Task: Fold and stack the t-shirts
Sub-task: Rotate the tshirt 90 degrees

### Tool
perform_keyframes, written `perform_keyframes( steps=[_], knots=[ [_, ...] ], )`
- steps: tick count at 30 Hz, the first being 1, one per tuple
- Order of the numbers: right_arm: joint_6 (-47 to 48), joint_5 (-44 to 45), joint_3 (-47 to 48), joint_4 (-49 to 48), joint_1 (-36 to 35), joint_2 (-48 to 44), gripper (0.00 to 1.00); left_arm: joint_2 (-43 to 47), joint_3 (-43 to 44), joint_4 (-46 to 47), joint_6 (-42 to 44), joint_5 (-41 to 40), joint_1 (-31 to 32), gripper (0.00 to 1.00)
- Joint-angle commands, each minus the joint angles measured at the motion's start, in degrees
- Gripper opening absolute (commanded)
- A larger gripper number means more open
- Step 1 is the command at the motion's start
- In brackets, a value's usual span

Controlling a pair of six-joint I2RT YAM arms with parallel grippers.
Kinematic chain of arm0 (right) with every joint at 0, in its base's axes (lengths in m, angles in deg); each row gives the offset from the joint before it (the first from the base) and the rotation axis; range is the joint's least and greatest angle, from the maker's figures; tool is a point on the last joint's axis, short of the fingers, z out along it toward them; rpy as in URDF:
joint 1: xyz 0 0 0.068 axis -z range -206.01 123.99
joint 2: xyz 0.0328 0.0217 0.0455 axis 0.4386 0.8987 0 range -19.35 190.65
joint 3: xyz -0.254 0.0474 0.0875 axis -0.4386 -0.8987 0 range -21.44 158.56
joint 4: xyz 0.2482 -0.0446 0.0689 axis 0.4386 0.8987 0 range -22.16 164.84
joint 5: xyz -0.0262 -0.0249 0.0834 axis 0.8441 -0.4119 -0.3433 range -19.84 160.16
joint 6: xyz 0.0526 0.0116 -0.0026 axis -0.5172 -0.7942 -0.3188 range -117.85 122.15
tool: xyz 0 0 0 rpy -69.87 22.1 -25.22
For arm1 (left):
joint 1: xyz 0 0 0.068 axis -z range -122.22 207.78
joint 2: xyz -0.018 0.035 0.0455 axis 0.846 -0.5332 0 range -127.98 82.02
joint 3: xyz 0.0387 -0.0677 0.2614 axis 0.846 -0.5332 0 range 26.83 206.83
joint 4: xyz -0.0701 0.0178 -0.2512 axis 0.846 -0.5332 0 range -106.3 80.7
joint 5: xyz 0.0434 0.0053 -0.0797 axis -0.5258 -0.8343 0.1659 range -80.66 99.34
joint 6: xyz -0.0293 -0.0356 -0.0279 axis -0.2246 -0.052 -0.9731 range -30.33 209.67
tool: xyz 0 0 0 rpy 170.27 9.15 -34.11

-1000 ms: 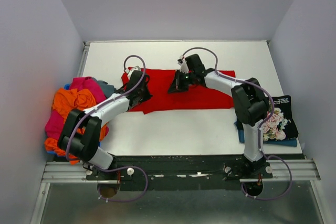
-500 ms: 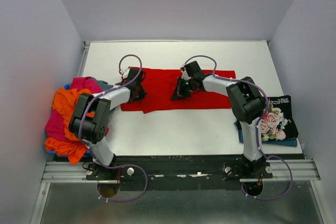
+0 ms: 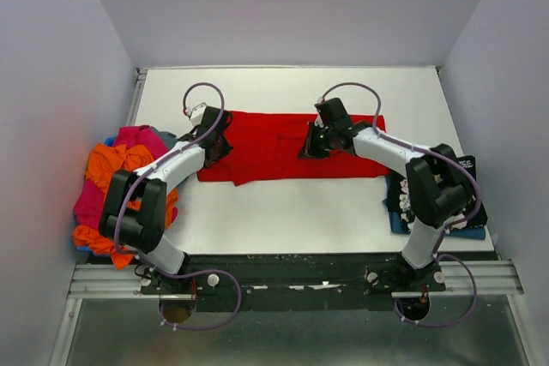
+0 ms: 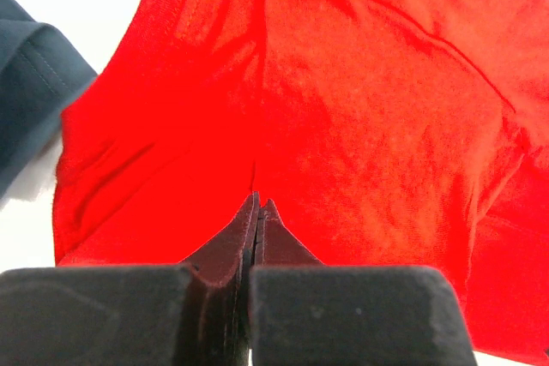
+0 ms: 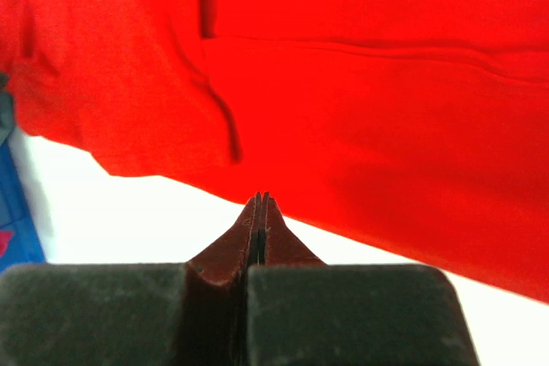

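Observation:
A bright red t-shirt [image 3: 274, 147] lies spread flat across the middle of the table [image 3: 283, 212]. My left gripper [image 3: 220, 143] is over its left end, shut, its tips [image 4: 259, 204] just above the red cloth [image 4: 360, 109] with nothing between them. My right gripper [image 3: 310, 148] is over the shirt's right half, shut and holding nothing; in the right wrist view its tips [image 5: 261, 198] show at the shirt's [image 5: 369, 83] hem. More t-shirts lie in a pile at the left edge: orange [image 3: 120, 165], magenta-pink [image 3: 141, 136], teal-grey [image 3: 176, 143].
At the right edge a folded black floral-print shirt [image 3: 459, 179] lies on a blue one [image 3: 397, 221], partly behind my right arm. A dark teal-grey sleeve [image 4: 26, 92] lies just left of the red shirt. White walls enclose the table.
My left gripper has slid up and left to the shirt's left end. My right gripper has moved right along the shirt. The shirt's left edge now lies flatter.

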Motion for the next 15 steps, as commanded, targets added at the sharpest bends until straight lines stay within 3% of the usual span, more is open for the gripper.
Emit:
perform_keyframes(
  steps=[1,7,15],
  knots=[
    [-0.94,12.53,-4.99,5.74,2.7,-5.49,0.01,-1.03,0.15,0.83,-3.72,-2.64,-0.07,0.0],
    [-2.26,21.59,-8.79,8.73,5.87,-9.73,0.01,-5.86,2.6,3.57,-6.63,-2.47,-0.07,0.0],
    [-4.37,27.39,-6.24,14.97,11.59,-6.56,0.01,-13.95,11.48,-2.75,-6.28,-6.07,-0.07,0.0]
  ],
)
